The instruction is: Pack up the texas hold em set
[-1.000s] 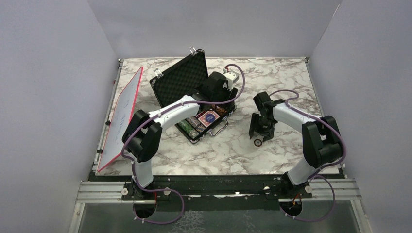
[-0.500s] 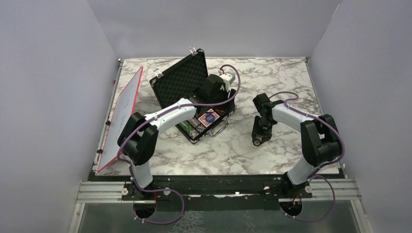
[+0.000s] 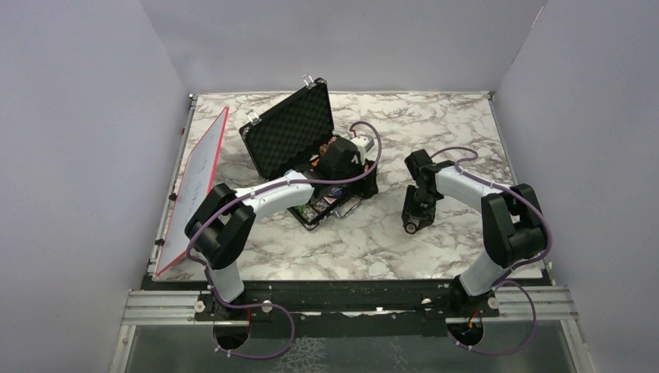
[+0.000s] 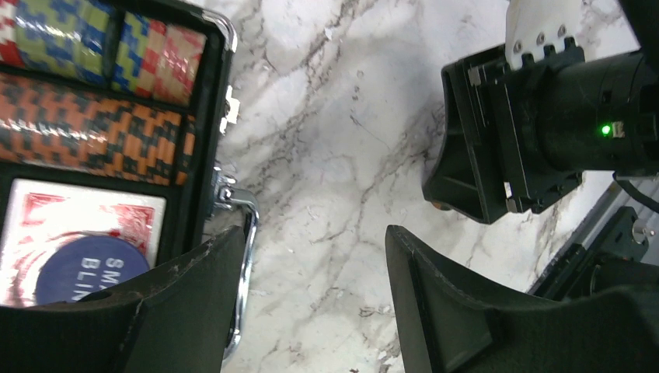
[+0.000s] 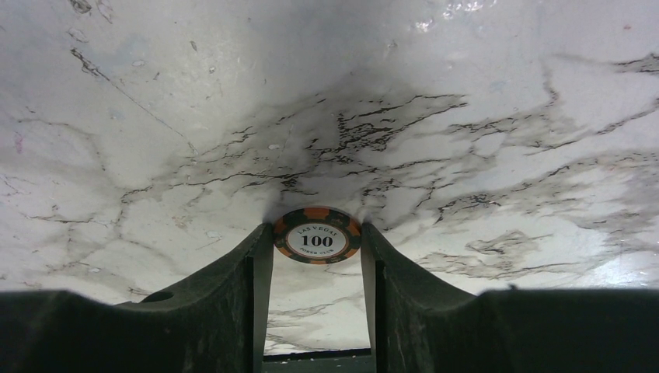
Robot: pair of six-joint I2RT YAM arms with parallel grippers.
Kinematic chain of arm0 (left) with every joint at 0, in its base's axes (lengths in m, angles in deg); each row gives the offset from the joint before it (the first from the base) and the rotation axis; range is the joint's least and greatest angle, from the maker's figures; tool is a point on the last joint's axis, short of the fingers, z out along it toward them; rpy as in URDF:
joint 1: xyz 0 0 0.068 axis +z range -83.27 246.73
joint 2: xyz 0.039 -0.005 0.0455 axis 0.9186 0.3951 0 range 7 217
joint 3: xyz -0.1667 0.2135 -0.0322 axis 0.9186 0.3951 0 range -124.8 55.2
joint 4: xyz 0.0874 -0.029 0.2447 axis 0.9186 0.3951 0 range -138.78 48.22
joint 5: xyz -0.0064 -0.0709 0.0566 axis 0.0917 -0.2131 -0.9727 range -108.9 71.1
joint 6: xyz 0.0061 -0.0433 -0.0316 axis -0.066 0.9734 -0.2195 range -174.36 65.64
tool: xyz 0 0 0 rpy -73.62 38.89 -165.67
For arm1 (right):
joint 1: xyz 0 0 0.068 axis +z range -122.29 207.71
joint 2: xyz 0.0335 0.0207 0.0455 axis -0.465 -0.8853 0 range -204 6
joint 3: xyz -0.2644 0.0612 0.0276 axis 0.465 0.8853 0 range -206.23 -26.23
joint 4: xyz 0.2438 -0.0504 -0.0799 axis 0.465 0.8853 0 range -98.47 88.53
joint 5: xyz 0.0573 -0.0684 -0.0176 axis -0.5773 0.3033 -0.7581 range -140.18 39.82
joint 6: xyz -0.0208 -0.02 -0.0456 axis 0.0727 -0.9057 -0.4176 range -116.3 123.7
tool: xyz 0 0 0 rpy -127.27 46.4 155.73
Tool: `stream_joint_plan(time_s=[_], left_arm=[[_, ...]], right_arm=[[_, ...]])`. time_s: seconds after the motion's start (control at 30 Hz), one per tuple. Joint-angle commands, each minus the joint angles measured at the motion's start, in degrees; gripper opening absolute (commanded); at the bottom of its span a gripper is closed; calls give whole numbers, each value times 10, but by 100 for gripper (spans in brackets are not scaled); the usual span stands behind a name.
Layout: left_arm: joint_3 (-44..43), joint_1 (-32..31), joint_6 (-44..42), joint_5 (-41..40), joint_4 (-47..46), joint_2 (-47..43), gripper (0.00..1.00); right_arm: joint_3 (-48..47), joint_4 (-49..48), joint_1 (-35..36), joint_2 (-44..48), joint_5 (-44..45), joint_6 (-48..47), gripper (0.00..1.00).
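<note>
At four o'clock from the briefcase [image 3: 289,128], right gripper [image 5: 316,231] pinches the 100 chip [image 5: 316,239] (lying flat); lift straight up. Left gripper [image 4: 311,260] gapes empty.

Glossy marble-look table [image 5: 466,116]; matt foam lining [image 3: 291,128]

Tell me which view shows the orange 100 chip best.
The right wrist view: the chip sits between the right gripper's jaws, its "100" readable. In the top external view it shows small at the gripper's fingertips. The left wrist view shows that gripper's body, hardly the chip.
</note>
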Motion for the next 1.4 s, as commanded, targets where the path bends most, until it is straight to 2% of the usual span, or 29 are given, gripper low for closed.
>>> stream_joint_plan(time_s=[0.0,0.1,0.37,0.53,0.8,1.2,1.37], left_arm=[[22,-10,38,27,-48,-21,70],[33,-15,46,36,-63,-19,70],[81,-25,70,73,-137,-16,71],[129,-25,112,88,-213,-18,71],[166,-29,184,89,-287,-13,69],[172,-28,234,84,-321,3,45],[168,-27,243,79,-324,8,20]], right_arm=[[48,-46,3,-38,-11,10,40],[42,-42,2,-29,-13,11,35],[-24,-2,2,52,-54,18,35],[-47,-1,2,77,-112,35,37],[-42,-51,1,93,-221,85,39],[-27,-82,0,97,-276,123,39],[-25,-87,0,93,-283,125,39]])
